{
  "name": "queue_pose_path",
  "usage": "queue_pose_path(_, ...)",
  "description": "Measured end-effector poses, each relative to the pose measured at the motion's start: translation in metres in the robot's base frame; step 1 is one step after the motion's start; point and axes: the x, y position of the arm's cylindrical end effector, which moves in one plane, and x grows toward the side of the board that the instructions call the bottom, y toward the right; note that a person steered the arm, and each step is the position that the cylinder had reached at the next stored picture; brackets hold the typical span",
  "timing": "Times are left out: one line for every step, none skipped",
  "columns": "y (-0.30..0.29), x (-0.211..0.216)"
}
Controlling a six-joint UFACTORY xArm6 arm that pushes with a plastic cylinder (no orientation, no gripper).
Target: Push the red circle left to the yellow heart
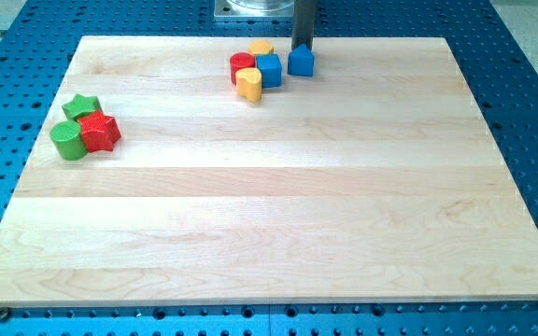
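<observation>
The red circle [242,64] lies near the view's top centre in a tight cluster. It touches a blue cube [269,70] on its right, a yellow block [261,47] above it and the yellow heart [248,85] just below it. My tip [303,48] comes down from the view's top, right behind a second blue block [301,62] that stands a little to the right of the cluster. The tip is to the right of the red circle, with the blue cube between them.
At the view's left a green star [82,105], a green round block [66,140] and a red star [100,133] sit together. The wooden board [269,224] rests on a blue perforated table [530,112].
</observation>
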Motion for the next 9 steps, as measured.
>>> queue_pose_path(-0.028, 0.022)
queue_pose_path(-0.043, 0.029)
queue_pose_path(-0.064, 0.034)
queue_pose_path(-0.077, 0.039)
queue_pose_path(-0.086, 0.045)
queue_pose_path(-0.097, 0.056)
queue_pose_path(-0.105, 0.066)
queue_pose_path(-0.106, 0.069)
queue_pose_path(-0.104, 0.072)
